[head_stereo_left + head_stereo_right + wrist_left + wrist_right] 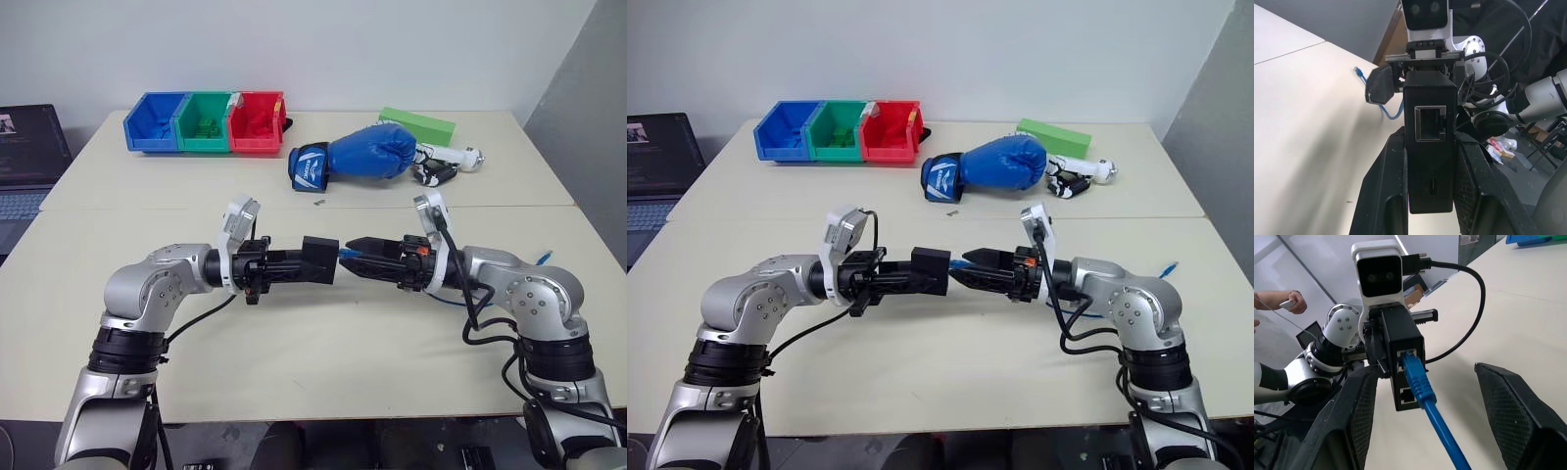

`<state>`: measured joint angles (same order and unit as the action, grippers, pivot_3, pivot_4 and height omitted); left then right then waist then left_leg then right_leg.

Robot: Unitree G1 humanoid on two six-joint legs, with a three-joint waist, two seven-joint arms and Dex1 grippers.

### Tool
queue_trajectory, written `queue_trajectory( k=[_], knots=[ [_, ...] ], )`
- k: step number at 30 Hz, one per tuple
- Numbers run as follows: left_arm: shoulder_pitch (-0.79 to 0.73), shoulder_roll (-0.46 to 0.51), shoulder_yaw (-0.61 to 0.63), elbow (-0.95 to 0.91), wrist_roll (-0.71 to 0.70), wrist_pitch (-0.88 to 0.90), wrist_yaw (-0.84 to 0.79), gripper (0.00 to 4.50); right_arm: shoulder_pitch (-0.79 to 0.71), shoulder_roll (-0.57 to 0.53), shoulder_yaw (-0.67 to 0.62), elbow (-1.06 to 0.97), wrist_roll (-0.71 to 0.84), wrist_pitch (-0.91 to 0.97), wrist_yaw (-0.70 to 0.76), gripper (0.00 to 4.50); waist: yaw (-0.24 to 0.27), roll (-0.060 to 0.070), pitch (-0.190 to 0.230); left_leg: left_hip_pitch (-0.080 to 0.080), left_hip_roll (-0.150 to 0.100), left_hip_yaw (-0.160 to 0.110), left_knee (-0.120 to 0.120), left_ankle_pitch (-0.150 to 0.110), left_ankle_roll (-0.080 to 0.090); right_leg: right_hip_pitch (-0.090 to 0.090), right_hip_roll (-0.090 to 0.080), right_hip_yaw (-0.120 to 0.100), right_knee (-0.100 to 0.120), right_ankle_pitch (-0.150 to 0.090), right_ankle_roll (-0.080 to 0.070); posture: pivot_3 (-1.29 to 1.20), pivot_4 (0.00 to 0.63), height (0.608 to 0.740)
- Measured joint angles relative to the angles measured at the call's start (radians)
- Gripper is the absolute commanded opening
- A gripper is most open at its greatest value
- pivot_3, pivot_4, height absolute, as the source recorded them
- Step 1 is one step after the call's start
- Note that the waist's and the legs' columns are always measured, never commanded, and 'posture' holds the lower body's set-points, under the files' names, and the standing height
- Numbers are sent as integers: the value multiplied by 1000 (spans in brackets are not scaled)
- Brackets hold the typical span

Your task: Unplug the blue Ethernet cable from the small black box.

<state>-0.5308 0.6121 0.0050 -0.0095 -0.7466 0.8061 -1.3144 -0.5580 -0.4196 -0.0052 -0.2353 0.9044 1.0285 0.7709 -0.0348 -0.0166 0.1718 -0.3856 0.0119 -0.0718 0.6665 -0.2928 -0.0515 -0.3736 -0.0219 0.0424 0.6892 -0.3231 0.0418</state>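
Overhead, a cream table (323,372) meets a white wall (323,49).

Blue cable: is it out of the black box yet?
Not yet. Done: the left tool grips the small black box above the table. In hand: the right tool is open, a finger on either side of the blue Ethernet cable. Left: its plug sits in the box's port, so closing on it and pulling it out remain.

The small black box (1429,147) looks like matt, finely grained plastic with a shiny metal-rimmed port. The blue Ethernet cable (1436,423) has a smooth rubbery sheath. The tabletop (313,362) is smooth, matt beige laminate. The boxing glove (364,154) looks like glossy leather.
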Motion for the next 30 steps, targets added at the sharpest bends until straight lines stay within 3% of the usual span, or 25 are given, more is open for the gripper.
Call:
queue_trajectory(
  k=[14, 30],
  knots=[
    [2, 1, 0, -9, -2, 9, 16, 794, -4, 0, 26, 1, -20, -12, -2, 3297, 0, 0, 0, 0, 0, 0, 0, 0, 0, 0, 0, 0, 0, 0, 0, 0, 150, 740],
    [15, 9, 1, -12, 0, 8, 15, 794, -3, -18, 26, 3, 4, 7, 40, 120, 0, 0, 0, 0, 0, 0, -1, 0, 0, 0, 0, 0, -1, 0, 0, 0, 150, 740]
  ],
)
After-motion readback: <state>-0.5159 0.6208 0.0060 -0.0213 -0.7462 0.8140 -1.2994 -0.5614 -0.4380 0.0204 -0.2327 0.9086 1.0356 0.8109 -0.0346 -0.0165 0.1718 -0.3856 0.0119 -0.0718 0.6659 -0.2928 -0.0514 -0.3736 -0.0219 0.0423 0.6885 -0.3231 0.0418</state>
